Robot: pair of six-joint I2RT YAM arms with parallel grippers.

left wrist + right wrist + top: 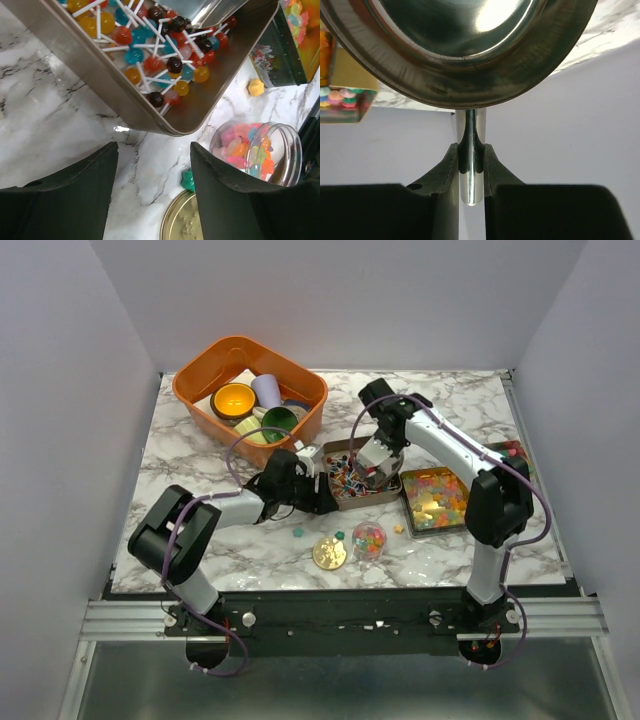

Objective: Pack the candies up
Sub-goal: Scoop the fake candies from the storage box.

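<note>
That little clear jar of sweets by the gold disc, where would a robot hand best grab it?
Probably across its round clear wall, coming in level from the left side. The jar stands upright, uncovered and full of sweets, so fingers from above would dip into them; the open left gripper holds nothing.

- You had no text, number or brand that could be read in any of the three views.
- The flat round gold disc (329, 553) showed a faint stippled relief in the left wrist view, but you could make out no letters on it.
- The dark rectangular tin (274, 59) carried a coloured printed picture on its side wall, too blurred for words.
</note>
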